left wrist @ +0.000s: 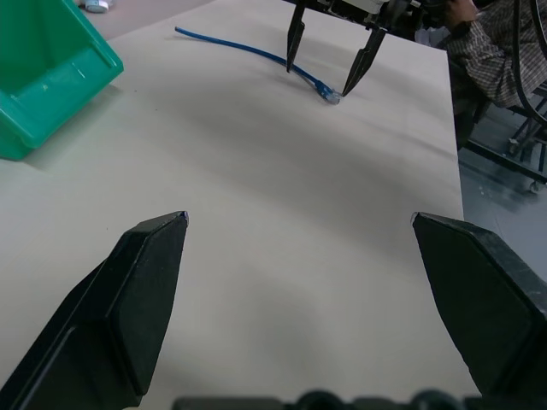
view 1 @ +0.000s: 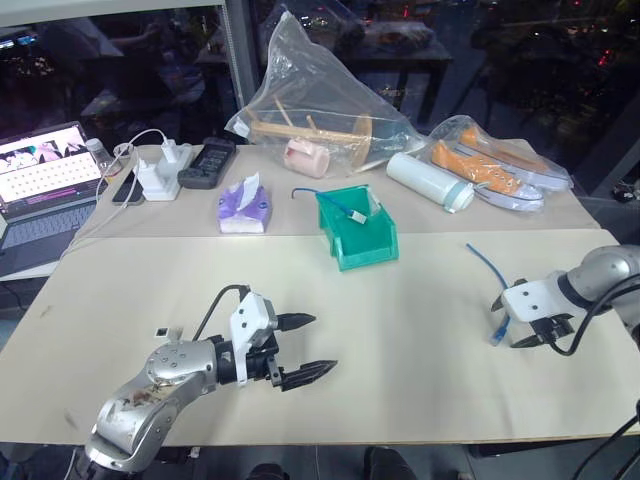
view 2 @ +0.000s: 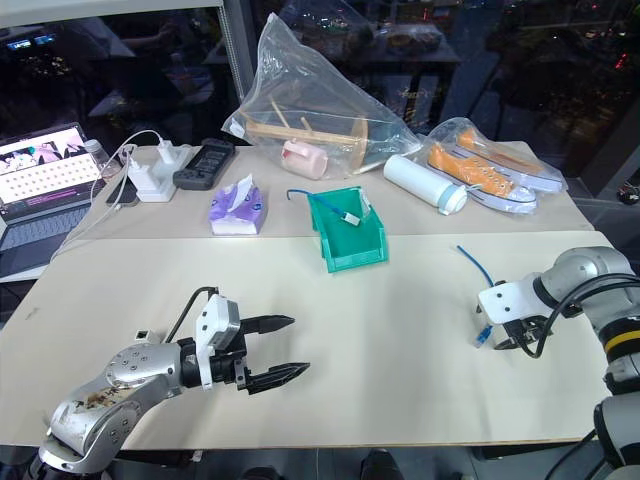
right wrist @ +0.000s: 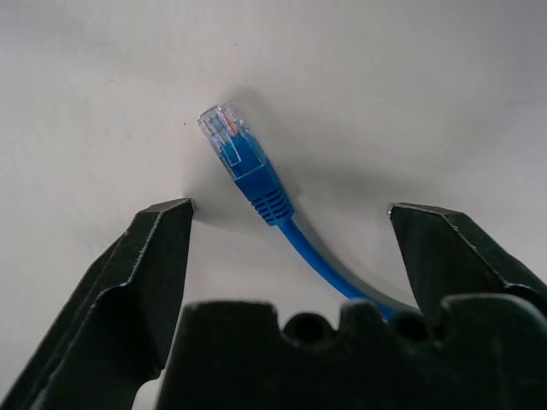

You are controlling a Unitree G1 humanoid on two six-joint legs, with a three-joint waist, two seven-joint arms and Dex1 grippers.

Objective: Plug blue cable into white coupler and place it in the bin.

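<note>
**Straddling the cable's plug**

Hovering over the table (view 1: 400, 300), the right gripper (view 1: 522, 322) spread its jaws either side of the blue cable (right wrist: 256, 184), gripping nothing. The left gripper (view 1: 305, 347) gaped wide, empty. The bin (view 1: 352, 250) held a second blue cable's white-tipped end (view 1: 355, 215).

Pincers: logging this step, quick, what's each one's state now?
Left pincer: open, holding nothing.
Right pincer: open, fingers straddling the blue cable plug end, not yet closed.

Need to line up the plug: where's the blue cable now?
The blue cable lies on the table's right side, its plug end between the open right gripper's fingers, right of the bin.
</note>
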